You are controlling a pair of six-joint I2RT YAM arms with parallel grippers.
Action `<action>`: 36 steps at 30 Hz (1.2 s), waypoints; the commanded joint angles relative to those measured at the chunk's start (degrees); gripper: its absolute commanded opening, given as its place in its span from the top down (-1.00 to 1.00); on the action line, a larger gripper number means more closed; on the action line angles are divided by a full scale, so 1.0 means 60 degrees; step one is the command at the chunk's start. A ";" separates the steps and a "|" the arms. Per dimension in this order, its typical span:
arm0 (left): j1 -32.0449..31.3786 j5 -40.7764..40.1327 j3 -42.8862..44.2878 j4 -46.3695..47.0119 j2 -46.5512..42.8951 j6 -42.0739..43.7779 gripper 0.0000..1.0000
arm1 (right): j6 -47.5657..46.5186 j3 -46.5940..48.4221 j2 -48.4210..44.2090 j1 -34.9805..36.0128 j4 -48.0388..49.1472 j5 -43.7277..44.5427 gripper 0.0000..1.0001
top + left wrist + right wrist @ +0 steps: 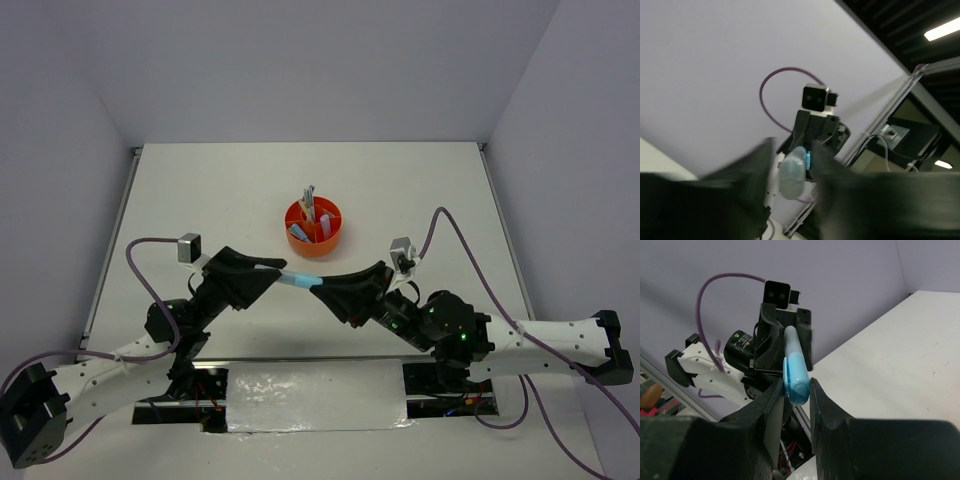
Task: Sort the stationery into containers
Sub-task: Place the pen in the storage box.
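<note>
A blue marker (297, 280) with a pale body hangs level in the air between my two grippers, just in front of the orange organiser (318, 250). My left gripper (270, 271) is opening around its pale end (791, 175); the fingers there are blurred. My right gripper (322, 289) is shut on its blue cap (796, 377), with a finger (771, 410) pressed on each side. The organiser holds upright thin pens (308, 203), a pink marker (324, 222) and a blue one (297, 233). No other stationery shows on the table.
The white table (200, 190) is walled in by grey panels on the left, back and right. A shiny foil-like sheet (315, 395) lies at the near edge between the arm bases. Purple cables loop over both wrists.
</note>
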 commanded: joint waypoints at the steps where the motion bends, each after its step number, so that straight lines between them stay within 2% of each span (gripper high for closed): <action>1: -0.0021 -0.0019 0.0128 -0.0345 -0.0108 0.0227 -0.21 | -0.0025 0.0397 -0.0010 0.0068 -0.0147 -0.0164 1.00; 3: 0.0009 -0.0297 0.0653 -0.1914 -0.0430 0.0475 -0.98 | 0.0266 0.0849 0.0063 -0.0107 -0.1477 0.0390 1.00; 4: 0.0038 -0.0719 0.0932 -0.3880 -0.0766 0.0651 -0.99 | 0.0486 0.1084 0.0252 -0.0209 -0.2700 0.0583 1.00; 7: 0.0067 -0.1904 0.2687 -0.7797 -0.1178 0.1558 -0.99 | 0.1464 0.1978 0.0619 -0.0955 -0.4698 0.0833 1.00; 8: 0.0067 -0.3244 0.3838 -1.0581 -0.1150 0.1865 -0.99 | 0.2021 0.2314 0.0823 -0.1320 -0.5879 0.1022 1.00; 10: 0.0096 -0.4730 0.4958 -1.3087 -0.0670 0.2116 -0.99 | 0.2420 0.2478 0.0825 -0.1615 -0.6679 0.1228 1.00; 11: 0.0096 -0.6129 0.5993 -1.5318 -0.0434 0.2146 -0.99 | 0.2552 0.2551 0.0767 -0.1733 -0.7103 0.1302 1.00; 15: 0.0243 -0.8133 0.7569 -1.8787 0.0985 0.2278 -0.99 | 0.2671 0.3223 0.1027 -0.2405 -0.8115 0.1696 1.00; 17: 0.0258 -0.8703 0.8024 -2.0020 0.1208 0.2221 -0.99 | 0.2729 0.4215 0.1540 -0.2757 -0.9431 0.1917 1.00; 19: 0.0258 -0.8795 0.8185 -2.0480 0.1238 0.2321 -0.98 | 0.2686 0.5298 0.2638 -0.3372 -1.0775 0.1976 1.00; 27: 0.0258 -0.6774 0.8127 -2.0275 0.0374 0.5089 -0.99 | 0.1866 0.7662 0.5876 -0.4926 -1.2598 0.1566 1.00; 31: 0.0272 -0.6408 0.7748 -1.9941 -0.0093 0.6391 -0.99 | 0.1486 0.8395 0.6625 -0.5336 -1.2557 0.0880 1.00; 36: 0.0272 -0.5721 0.6899 -1.9164 -0.0446 0.6819 -0.99 | 0.1280 0.9244 0.7547 -0.5439 -1.2775 0.0687 1.00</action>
